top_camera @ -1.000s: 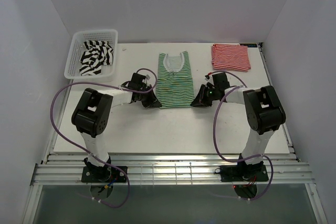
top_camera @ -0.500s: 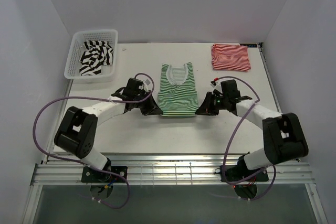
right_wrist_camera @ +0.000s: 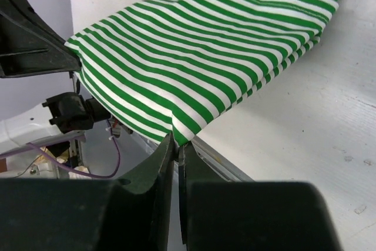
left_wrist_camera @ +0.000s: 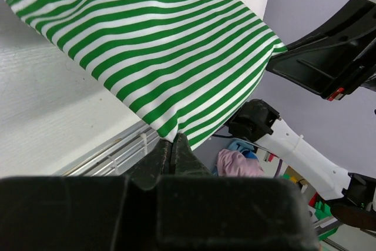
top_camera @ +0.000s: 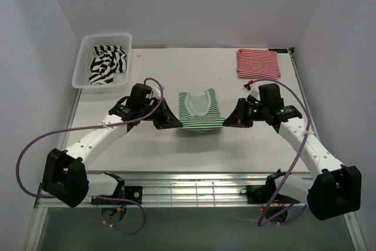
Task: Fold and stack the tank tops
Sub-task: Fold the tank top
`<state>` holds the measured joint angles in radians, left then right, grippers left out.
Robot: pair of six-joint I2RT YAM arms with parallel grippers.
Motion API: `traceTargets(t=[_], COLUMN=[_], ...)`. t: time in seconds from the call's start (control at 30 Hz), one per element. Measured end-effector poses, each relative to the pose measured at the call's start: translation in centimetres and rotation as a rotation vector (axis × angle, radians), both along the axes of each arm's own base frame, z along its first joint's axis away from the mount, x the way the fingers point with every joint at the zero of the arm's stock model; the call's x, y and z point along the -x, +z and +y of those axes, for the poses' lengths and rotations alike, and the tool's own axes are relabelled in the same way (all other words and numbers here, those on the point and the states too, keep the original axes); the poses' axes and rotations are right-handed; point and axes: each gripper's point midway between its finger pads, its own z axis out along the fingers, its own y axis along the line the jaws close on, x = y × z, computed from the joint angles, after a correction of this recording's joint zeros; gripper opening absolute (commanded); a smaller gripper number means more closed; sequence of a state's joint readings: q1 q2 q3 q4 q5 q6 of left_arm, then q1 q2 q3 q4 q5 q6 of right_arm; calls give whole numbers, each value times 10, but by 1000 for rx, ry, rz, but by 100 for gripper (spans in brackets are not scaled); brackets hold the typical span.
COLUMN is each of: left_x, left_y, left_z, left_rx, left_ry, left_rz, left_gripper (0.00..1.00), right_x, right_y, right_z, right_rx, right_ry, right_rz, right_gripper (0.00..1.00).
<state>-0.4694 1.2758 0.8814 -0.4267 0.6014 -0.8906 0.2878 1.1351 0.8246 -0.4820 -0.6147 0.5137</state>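
The green-and-white tank top [top_camera: 200, 111] is lifted by its bottom corners over the table's middle, its neckline end still trailing on the table. My left gripper [top_camera: 175, 123] is shut on its left corner [left_wrist_camera: 170, 135]. My right gripper [top_camera: 227, 122] is shut on the right corner [right_wrist_camera: 179, 136]. The cloth hangs taut between both grippers. A folded red-and-white tank top [top_camera: 257, 64] lies at the back right. The black-and-white tank top [top_camera: 108, 64] lies crumpled in the basket.
A white mesh basket [top_camera: 82, 51] stands at the back left corner of the white table [top_camera: 194, 151]. Grey walls close in on three sides. A metal rail [top_camera: 194, 192] runs along the near edge.
Both grippers have lifted the green-striped top's bottom corners and drawn them toward the near side and upward, and both arms have stretched out. The top now hangs raised instead of lying flat.
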Motion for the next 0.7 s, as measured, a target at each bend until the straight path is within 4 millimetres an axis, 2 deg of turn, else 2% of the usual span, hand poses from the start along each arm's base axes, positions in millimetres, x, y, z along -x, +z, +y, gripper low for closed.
traceTargets(t=[0.1, 0.23, 0.47, 0.7], left_x=[-5, -19, -54, -106], left_y=[13, 24, 13, 8], left_z=[-2, 0, 5, 7], left_rx=[9, 22, 22, 41], left_ry=[2, 21, 75, 115], left_rz=[-11, -22, 15, 11], left_gripper=[0, 0, 0, 0], right_x=[-7, -17, -45, -84], right_y=[19, 25, 19, 27], right_z=[1, 3, 7, 9], right_rx=[-18, -27, -35, -66], right_ry=[1, 5, 19, 7], right_rz=[-26, -9, 51, 41], right_gripper=[8, 8, 8, 8])
